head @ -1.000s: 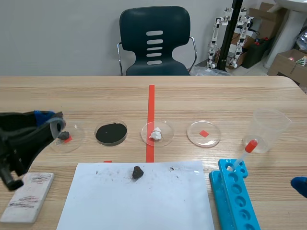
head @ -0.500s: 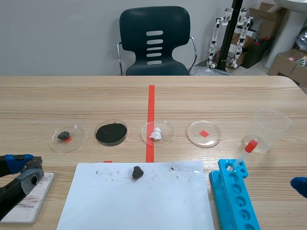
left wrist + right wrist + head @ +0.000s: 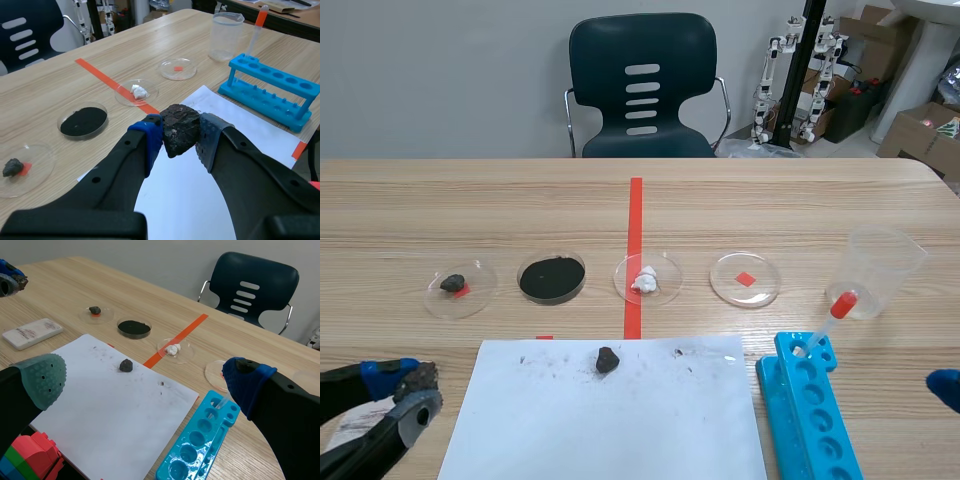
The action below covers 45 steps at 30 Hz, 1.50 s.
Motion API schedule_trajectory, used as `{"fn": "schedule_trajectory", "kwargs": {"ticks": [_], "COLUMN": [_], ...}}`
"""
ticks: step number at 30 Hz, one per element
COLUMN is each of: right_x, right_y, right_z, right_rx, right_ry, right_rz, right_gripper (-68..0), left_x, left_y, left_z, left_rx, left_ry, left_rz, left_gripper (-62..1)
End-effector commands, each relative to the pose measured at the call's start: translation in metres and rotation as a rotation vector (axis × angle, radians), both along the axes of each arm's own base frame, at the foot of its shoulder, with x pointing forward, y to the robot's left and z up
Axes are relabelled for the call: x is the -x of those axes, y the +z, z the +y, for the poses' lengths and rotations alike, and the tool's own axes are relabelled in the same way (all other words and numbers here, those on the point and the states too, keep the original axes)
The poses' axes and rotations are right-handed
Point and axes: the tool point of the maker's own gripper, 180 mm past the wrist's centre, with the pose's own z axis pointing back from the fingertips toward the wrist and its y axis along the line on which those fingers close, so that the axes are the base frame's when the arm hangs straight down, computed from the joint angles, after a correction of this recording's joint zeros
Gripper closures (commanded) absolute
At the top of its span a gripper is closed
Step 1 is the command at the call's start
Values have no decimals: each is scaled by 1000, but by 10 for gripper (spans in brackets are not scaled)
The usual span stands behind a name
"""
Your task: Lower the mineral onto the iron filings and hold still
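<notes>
The dark mineral is pinched inside the left pincer.

— Where's the dark, lumpy mineral chunk?
— Pinched between the fingers of the left gripper, held off the left edge of the white paper sheet.
— And the iron filings?
— A flat black layer in a round clear dish, resting on the tabletop just beyond the sheet's far edge.

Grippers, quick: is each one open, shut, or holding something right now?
Left gripper: shut on the dark grey rough mineral lump.
Right gripper: open, holding nothing.
</notes>
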Motion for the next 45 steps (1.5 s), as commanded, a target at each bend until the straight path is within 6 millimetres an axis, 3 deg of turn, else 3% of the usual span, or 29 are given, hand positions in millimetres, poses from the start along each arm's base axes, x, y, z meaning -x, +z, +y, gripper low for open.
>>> {"fn": "schedule_trajectory", "kwargs": {"ticks": [1, 45], "right_x": [-4, -4], "right_y": [10, 10], "right_z": [2, 2], "right_rx": [-18, -18], "right_ry": [6, 6], "right_rz": [-36, -36], "right_gripper": [-679, -679], "left_x": [2, 2], "left_y": [10, 6], "left_z": [-2, 1], "left_rx": [24, 4], "left_ry": [13, 78], "left_rz": [-18, -29], "left_gripper": [-70, -70]}}
